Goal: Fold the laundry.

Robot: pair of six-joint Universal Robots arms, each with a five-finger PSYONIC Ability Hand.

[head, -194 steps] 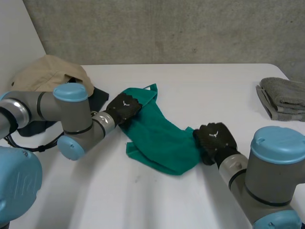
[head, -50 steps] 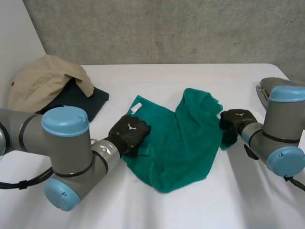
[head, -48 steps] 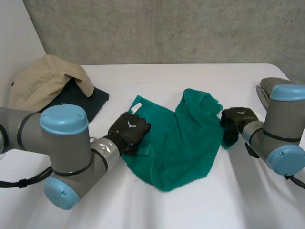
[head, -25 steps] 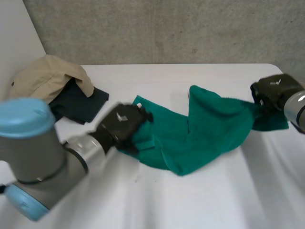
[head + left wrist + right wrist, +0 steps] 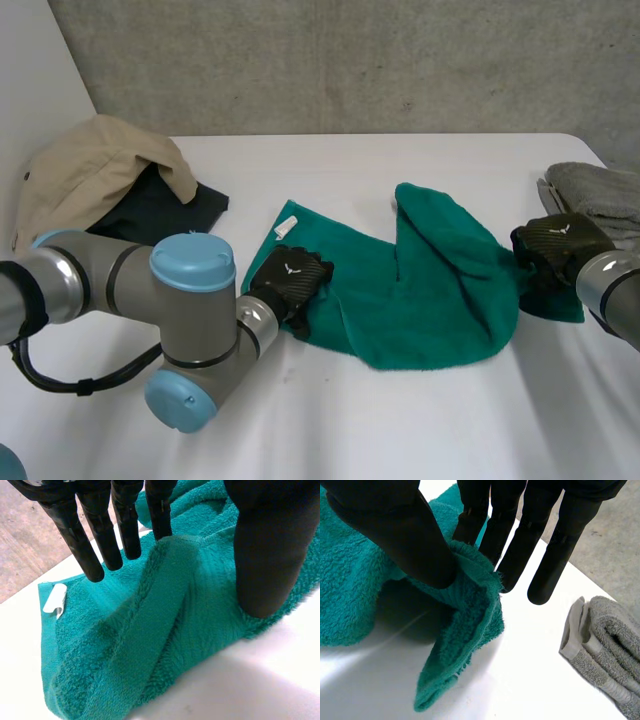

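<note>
Where the white table (image 5: pixel 400 430) lies nearest, the left hand (image 5: pixel 290 283) is open, with a raised fold at one end of the green terry towel (image 5: pixel 430 300) between its thumb and straight fingers. The towel lies rumpled mid-table. The right hand (image 5: pixel 553 248) pinches its opposite edge, which hangs limp. Farther back lie a folded grey towel (image 5: pixel 600 195) and a beige garment (image 5: pixel 95 160) draped over dark cloth (image 5: pixel 165 210).

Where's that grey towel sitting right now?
In the head view, the grey towel lies folded at the table's right edge, just beyond the right robot hand holding the green towel.
</note>
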